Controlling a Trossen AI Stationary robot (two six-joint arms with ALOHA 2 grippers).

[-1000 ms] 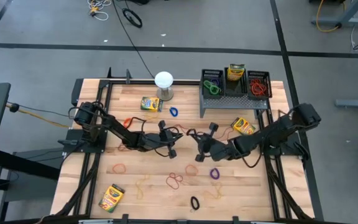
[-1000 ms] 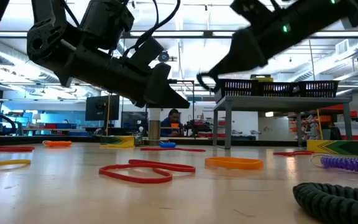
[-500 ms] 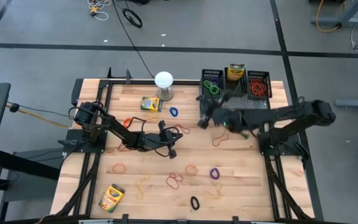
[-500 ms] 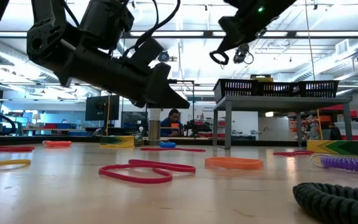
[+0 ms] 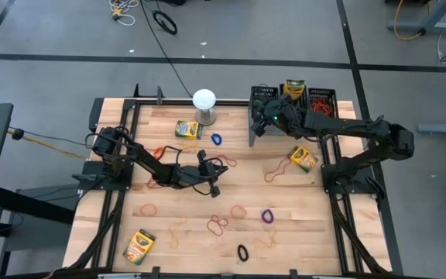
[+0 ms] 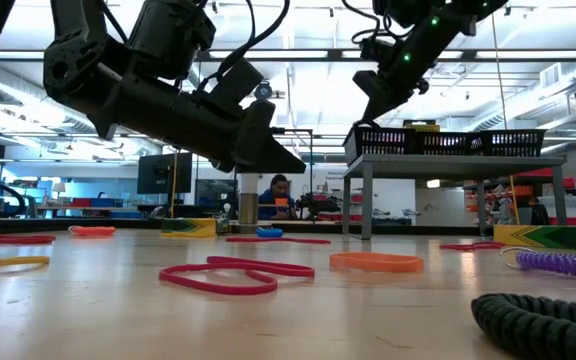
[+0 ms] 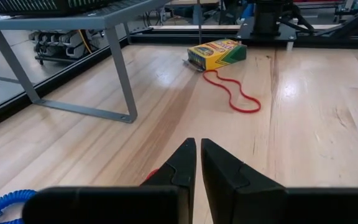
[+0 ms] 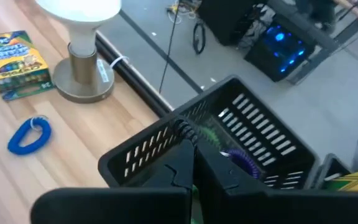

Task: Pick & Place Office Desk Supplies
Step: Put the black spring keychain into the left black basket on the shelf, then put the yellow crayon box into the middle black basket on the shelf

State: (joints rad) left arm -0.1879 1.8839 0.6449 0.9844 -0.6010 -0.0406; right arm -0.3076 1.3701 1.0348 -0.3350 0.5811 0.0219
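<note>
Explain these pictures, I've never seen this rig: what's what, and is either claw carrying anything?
Two dark robot arms work at a wooden table. One camera looks straight down, one sits at tabletop level, one rides each wrist. Coloured rubber-band loops and yellow-and-green crayon boxes lie scattered on the wood. The left gripper hovers mid-table, shut, nothing visibly held. The right gripper, shut, is above the black mesh bin on the grey riser; whether it pinches a band is unclear.

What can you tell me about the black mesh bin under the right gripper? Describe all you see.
The black mesh bin is a small open-topped box with slotted, plastic-looking walls. It stands upright at the left end of a row of bins on the grey riser. Green and purple rubber bands lie inside. The right gripper hovers above its rim, fingers shut.
</note>
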